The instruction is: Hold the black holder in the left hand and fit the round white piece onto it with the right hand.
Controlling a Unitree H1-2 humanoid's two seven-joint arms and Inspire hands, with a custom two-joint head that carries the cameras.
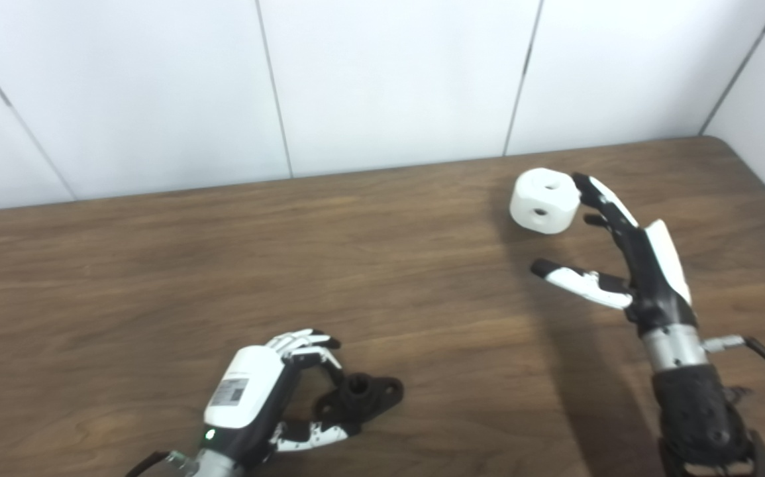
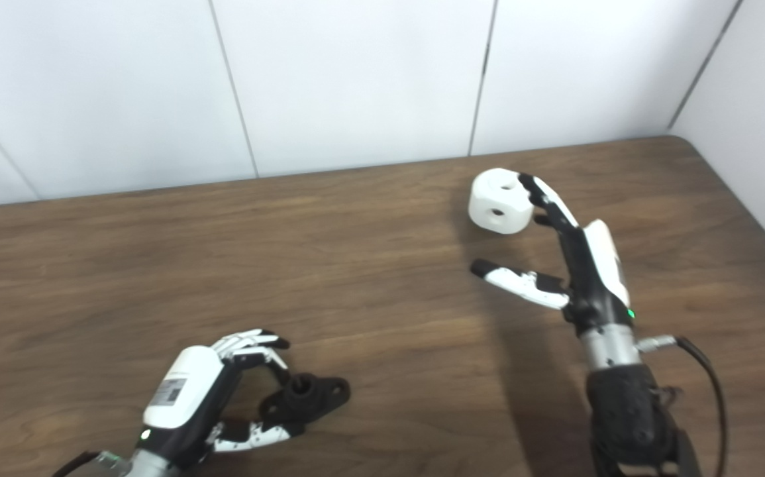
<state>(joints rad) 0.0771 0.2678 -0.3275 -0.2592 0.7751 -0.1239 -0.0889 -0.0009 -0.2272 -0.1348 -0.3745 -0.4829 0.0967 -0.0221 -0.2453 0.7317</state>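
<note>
My right fingers (image 1: 611, 205) are spread, their tips just touching the far side of the round white piece (image 1: 545, 201), while the thumb sits well apart below it, so the right hand (image 1: 627, 255) holds nothing yet. My left fingers (image 1: 303, 342) curl around the black holder (image 1: 360, 394), thumb beneath it, and the left hand (image 1: 269, 391) seems to grip it low on the worktop (image 1: 157, 278). I judge the holder secured and the white piece's pickup the step in hand: next I need to close thumb and fingers on it, lift, and carry it left. The open wood between the hands gives room; the wall and the worktop's right edge sit near the piece.
</note>
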